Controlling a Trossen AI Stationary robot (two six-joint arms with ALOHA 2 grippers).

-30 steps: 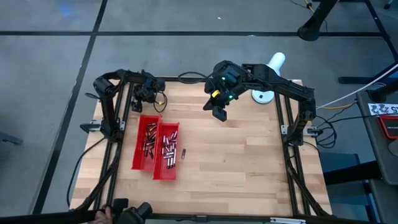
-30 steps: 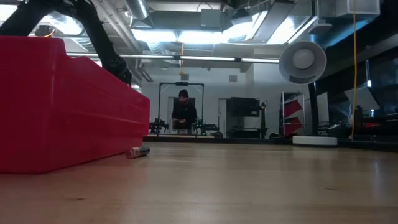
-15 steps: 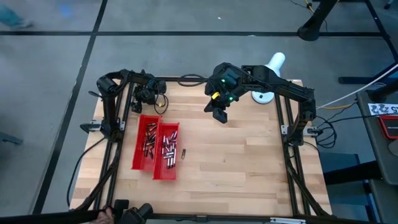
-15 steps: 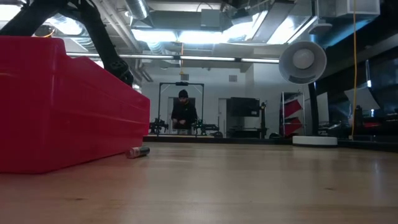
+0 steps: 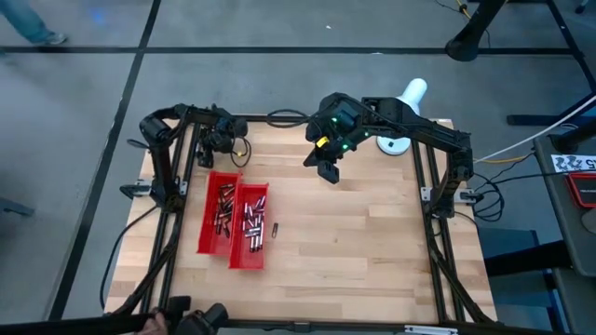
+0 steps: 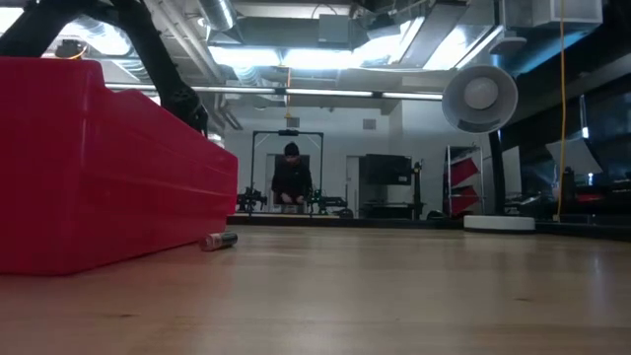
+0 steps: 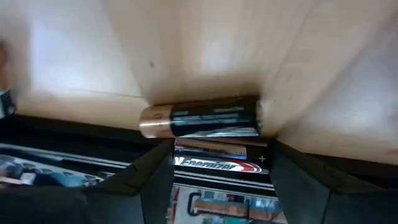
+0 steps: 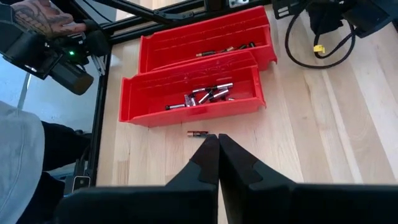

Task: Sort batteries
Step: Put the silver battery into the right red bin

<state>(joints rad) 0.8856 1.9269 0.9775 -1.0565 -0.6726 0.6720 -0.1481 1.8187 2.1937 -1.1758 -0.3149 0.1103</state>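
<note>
The counter carries two red trays holding many batteries (too small to count), with one stray battery just beside them. The right pincer hangs clenched and empty. At the back corner, the left pincer frames two more; whether it is gripping them I cannot tell. It should close squarely on one only.
</note>
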